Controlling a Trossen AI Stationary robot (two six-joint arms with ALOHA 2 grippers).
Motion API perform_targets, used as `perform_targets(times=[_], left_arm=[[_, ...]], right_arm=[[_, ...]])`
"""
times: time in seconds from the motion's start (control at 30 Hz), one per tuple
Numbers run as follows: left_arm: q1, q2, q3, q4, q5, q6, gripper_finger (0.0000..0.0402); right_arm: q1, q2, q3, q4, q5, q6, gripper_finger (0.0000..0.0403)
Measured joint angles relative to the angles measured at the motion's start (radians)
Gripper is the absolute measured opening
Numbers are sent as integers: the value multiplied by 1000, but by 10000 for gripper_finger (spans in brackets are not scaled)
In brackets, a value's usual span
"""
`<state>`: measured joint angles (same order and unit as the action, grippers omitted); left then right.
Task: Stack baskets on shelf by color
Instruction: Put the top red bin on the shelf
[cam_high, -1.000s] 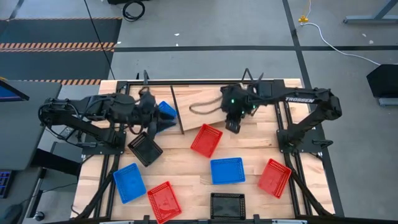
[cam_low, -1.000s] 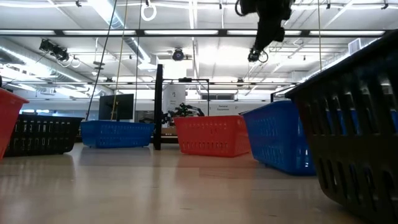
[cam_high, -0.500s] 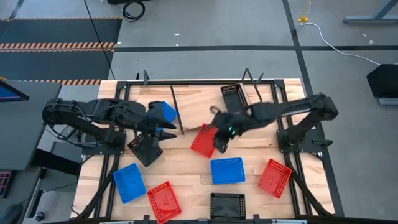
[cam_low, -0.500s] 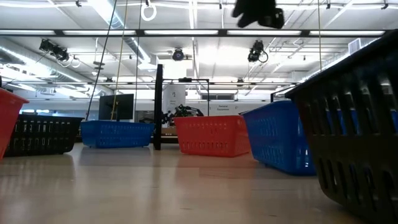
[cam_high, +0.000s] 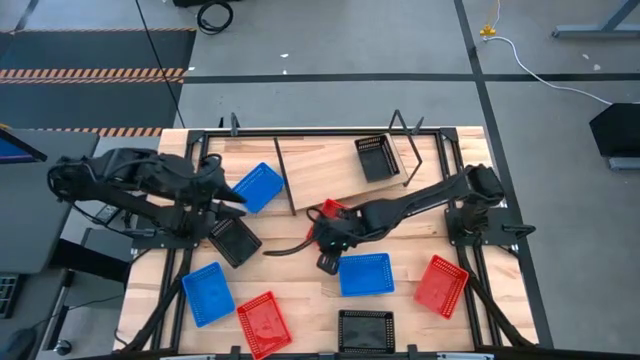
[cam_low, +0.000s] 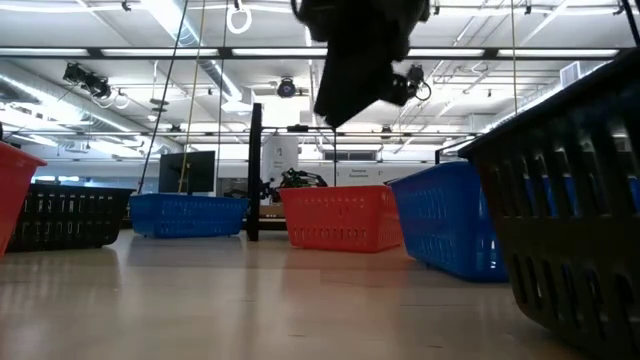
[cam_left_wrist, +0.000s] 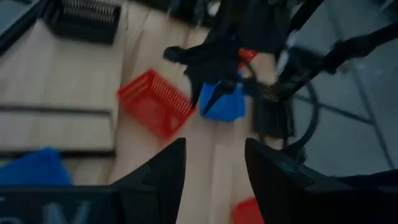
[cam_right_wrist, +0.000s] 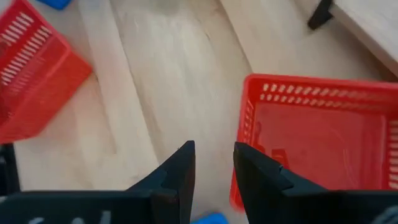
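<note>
Beyond the wooden table (cam_high: 300, 262) lies grey floor, and on the slanted shelf (cam_high: 330, 172) one black basket (cam_high: 375, 157) sits at its right end. The high view shows the right gripper (cam_high: 325, 232) over a red basket (cam_high: 326, 213) at mid-table; its wrist view shows the fingers (cam_right_wrist: 175, 171) parted and empty beside that basket's rim. The left gripper (cam_high: 228, 192), jaws open and empty, hangs between a blue basket (cam_high: 257, 186) and another black basket (cam_high: 236, 240).

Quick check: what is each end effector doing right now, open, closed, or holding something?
Left end effector: open, empty, drawn back at the table's left side.
Right end effector: open, empty, above the edge of a red plastic mesh basket mid-table.
</note>
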<state>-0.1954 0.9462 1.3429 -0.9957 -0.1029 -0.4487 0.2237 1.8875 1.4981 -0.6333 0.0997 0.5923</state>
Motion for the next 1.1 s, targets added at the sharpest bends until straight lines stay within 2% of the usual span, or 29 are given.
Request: perform_targets(times=[0.13,0.3,0.5,0.7,0.8,0.9,1.0,1.1], left_arm=[[-6,5,-1,-151,-54,-38,172],[-4,28,-1,-309,-131,1,172],[-4,48,-2,-322,-177,63,172],[-5,64,-2,-273,-182,7,172],[-5,72,-1,-266,-182,-18,172],[-5,79,-2,-263,-164,-20,172],[-5,83,-2,-264,-162,-22,172],[-5,82,-2,-260,-162,-28,172]], right_arm=[[-11,53,0,17,-12,-38,136],[-26,88,0,7,-6,-90,172],[-53,111,-5,17,7,-101,209],[-56,164,-10,31,-69,-106,208],[-55,178,-11,-9,-56,-106,196],[-56,188,-10,-31,-40,-108,168],[-57,188,-10,-49,-50,-125,115],[-57,174,-11,-62,-96,-146,43]])
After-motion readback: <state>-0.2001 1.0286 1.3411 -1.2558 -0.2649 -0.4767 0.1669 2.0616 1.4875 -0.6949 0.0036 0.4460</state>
